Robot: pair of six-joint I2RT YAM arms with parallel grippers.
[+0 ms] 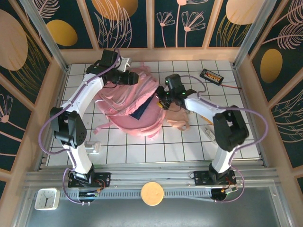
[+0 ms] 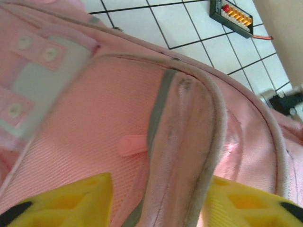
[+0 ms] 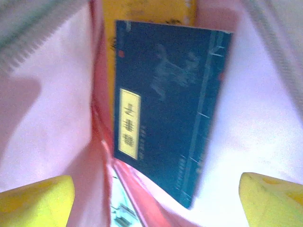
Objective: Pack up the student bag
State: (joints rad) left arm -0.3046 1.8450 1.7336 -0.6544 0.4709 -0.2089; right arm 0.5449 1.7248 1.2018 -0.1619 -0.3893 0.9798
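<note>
Both spread apart, left gripper (image 2: 158, 203) straddling a fold of the large soft pink fabric backpack (image 1: 132, 101) mid white tiled table (image 1: 156, 151), right gripper (image 3: 156, 198) over its dark blue book (image 3: 165, 109) (loose inside), I fear the mouth sagging shut.

A robot lab cell: gridded table (image 1: 156, 153), decorated wall panels (image 1: 130, 23).

You see the bag (image 1: 124, 107) slumped on the tiled table (image 1: 156, 153). It is soft pink with grey strips, mouth open, and a dark blue book (image 3: 165, 109) stands inside.
</note>
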